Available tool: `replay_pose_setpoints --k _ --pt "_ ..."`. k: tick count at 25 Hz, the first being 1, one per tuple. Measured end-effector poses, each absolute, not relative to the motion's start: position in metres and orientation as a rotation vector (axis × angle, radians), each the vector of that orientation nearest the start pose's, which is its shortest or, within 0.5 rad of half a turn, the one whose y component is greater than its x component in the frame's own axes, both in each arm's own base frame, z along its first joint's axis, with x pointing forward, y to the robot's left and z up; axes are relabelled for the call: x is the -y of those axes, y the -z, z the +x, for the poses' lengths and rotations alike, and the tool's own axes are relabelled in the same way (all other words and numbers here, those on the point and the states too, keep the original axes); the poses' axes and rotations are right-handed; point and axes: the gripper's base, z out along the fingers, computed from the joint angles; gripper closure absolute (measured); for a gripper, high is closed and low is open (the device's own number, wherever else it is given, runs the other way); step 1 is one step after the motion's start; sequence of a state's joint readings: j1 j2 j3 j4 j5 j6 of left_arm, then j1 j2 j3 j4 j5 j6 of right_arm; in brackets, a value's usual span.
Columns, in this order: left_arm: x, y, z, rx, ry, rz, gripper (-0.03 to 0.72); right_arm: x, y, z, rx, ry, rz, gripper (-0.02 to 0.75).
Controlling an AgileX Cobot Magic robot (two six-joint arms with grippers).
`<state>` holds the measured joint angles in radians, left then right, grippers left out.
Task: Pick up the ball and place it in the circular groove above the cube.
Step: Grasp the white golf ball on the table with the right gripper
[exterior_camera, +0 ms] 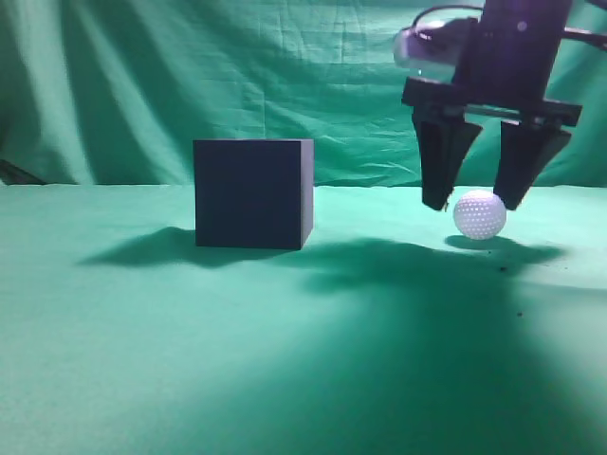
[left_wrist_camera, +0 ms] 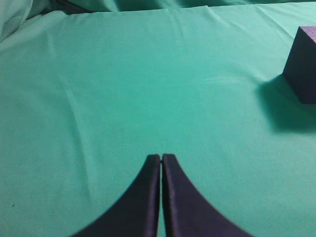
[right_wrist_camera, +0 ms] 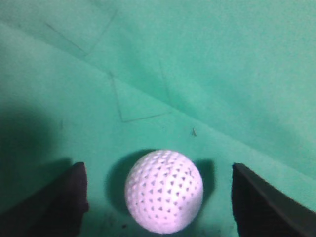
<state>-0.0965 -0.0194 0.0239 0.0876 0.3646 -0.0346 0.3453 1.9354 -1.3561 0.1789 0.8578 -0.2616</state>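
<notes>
The white dimpled ball rests on the green cloth at the right; it fills the lower middle of the right wrist view. My right gripper is open, its two dark fingers hanging on either side of the ball's upper half without touching it. The dark navy cube stands left of centre, well apart from the ball; its corner shows at the right edge of the left wrist view. Its top face is hidden. My left gripper is shut and empty over bare cloth, out of the exterior view.
A green cloth covers the table and a green curtain hangs behind. The cloth has creases near the ball. A few dark specks lie by the ball.
</notes>
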Motion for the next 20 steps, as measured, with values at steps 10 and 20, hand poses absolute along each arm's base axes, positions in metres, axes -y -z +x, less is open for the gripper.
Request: replay_pose_setpoints --k 10,20 --pt "0.002 -0.173 0.052 -1.848 0.005 0.111 0.688 -0.142 -0.173 0.364 -2.871 -0.202 -0.714 0.426" --pt "0.002 -0.173 0.052 -1.848 0.005 0.111 0.688 -0.159 -0.256 0.374 -2.667 -0.246 -0.711 0.426"
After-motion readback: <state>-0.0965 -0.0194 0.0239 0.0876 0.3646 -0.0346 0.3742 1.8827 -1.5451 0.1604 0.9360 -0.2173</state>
